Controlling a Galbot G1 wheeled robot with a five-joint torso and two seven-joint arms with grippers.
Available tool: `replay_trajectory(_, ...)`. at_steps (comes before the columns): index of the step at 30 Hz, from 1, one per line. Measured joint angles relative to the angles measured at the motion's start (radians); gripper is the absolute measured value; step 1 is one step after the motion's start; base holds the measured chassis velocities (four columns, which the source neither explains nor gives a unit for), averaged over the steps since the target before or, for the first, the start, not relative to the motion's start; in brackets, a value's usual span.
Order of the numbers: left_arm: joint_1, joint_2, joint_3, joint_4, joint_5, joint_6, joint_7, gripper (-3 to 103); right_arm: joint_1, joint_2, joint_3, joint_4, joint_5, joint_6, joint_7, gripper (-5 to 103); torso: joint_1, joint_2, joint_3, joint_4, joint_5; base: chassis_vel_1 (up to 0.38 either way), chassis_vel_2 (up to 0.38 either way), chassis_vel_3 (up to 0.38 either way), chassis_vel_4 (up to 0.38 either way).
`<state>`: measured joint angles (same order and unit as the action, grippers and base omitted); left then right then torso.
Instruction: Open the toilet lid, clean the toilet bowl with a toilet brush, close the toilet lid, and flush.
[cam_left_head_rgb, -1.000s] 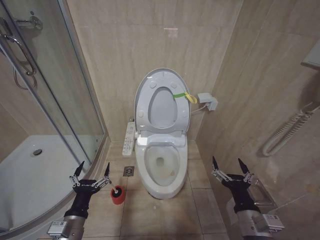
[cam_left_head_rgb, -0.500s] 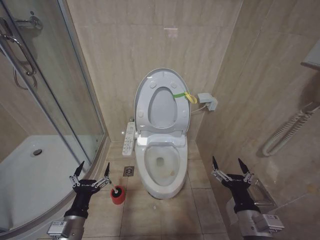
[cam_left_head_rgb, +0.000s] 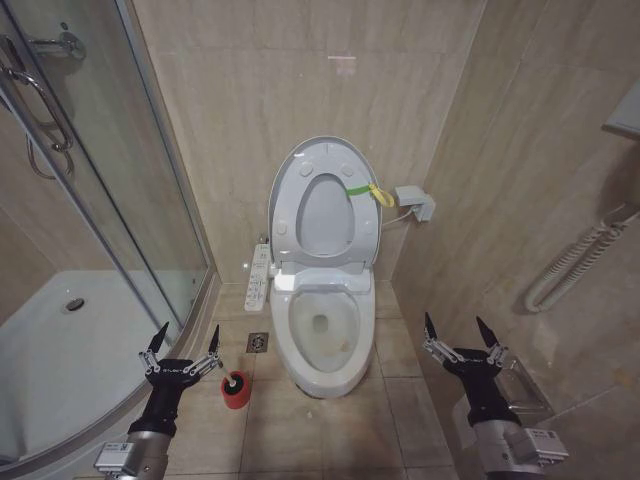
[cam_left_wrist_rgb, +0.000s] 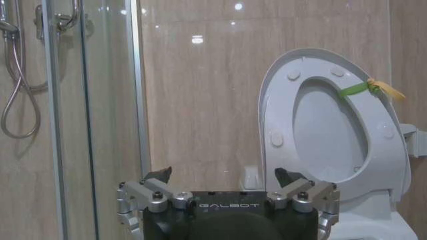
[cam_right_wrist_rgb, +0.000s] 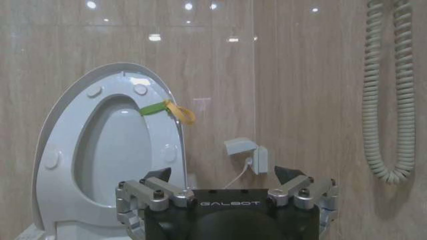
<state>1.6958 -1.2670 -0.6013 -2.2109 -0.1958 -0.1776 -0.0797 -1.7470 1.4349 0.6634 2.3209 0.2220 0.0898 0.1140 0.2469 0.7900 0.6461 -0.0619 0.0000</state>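
The toilet lid (cam_left_head_rgb: 285, 178) stands raised against the back wall with the ring seat up against it, a yellow-green band (cam_left_head_rgb: 367, 190) on its right edge; it also shows as the lid (cam_left_wrist_rgb: 280, 105) and the lid (cam_right_wrist_rgb: 63, 120) in the wrist views. Below it the toilet bowl (cam_left_head_rgb: 322, 335) lies uncovered. The toilet brush (cam_left_head_rgb: 235, 385) stands in its red holder on the floor left of the bowl. My left gripper (cam_left_head_rgb: 185, 340) hovers open just left of the brush. My right gripper (cam_left_head_rgb: 455, 331) is open, right of the bowl.
A glass shower enclosure (cam_left_head_rgb: 100, 200) with a white tray (cam_left_head_rgb: 60, 350) fills the left side. A control panel (cam_left_head_rgb: 258, 275) and a floor drain (cam_left_head_rgb: 258, 342) sit left of the toilet. A wall socket (cam_left_head_rgb: 415, 203) and a coiled hose (cam_left_head_rgb: 575, 265) are on the right.
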Motion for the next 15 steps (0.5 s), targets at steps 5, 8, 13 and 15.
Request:
replay_trajectory(5,0.000,0.000,0.000,0.000,0.000,0.000,0.000,100,0.000,0.000,0.000,0.000,0.000,0.000,0.000,100,0.000,0.000,0.000,0.0000,0.0000,0.000,0.000,0.000,0.000)
replay_trajectory(8,0.000,0.000,0.000,0.000,0.000,0.000,0.000,100,0.000,0.000,0.000,0.000,0.000,0.000,0.000,100,0.000,0.000,0.000,0.0000,0.0000,0.000,0.000,0.000,0.000)
replay_trajectory(13,0.000,0.000,0.000,0.000,0.000,0.000,0.000,100,0.000,0.000,0.000,0.000,0.000,0.000,0.000,100,0.000,0.000,0.000,0.0000,0.0000,0.000,0.000,0.000,0.000)
replay_trajectory(15,0.000,0.000,0.000,0.000,0.000,0.000,0.000,100,0.000,0.000,0.000,0.000,0.000,0.000,0.000,100,0.000,0.000,0.000,0.0000,0.0000,0.000,0.000,0.000,0.000)
